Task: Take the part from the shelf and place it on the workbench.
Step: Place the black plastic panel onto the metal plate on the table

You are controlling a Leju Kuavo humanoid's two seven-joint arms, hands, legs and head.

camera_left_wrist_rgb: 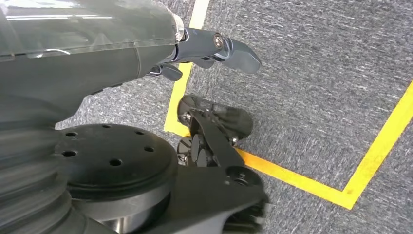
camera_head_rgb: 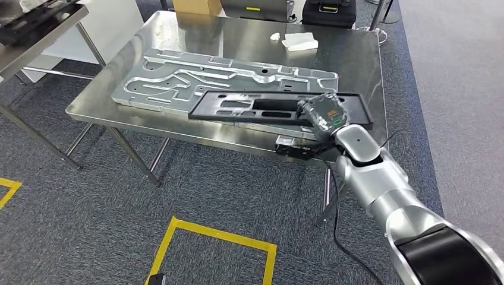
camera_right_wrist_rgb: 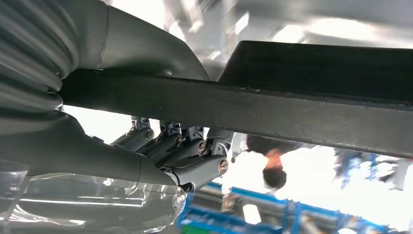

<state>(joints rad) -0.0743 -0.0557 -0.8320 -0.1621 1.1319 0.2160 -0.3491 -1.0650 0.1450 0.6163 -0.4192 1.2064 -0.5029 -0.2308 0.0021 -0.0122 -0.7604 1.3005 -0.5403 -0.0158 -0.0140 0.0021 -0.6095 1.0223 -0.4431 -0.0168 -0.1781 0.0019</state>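
The black flat part (camera_head_rgb: 261, 108), a long frame with cut-outs, is held in the air above the steel workbench (camera_head_rgb: 350, 59). Its left end overlaps a large silver machined plate (camera_head_rgb: 196, 80). My right hand (camera_head_rgb: 322, 116) grips the part's right portion near the bench's front edge. In the right wrist view the part's dark edge (camera_right_wrist_rgb: 292, 112) crosses the picture, with my fingers (camera_right_wrist_rgb: 187, 151) curled beneath it. My left hand (camera_left_wrist_rgb: 214, 48) hangs over the carpet floor, holding nothing, its thumb sticking out.
A white cloth (camera_head_rgb: 300, 40) and a cardboard box (camera_head_rgb: 196, 6) are at the bench's far side. A second metal table (camera_head_rgb: 35, 27) with dark parts stands at the far left. Yellow tape (camera_head_rgb: 208, 237) marks the carpet before the bench.
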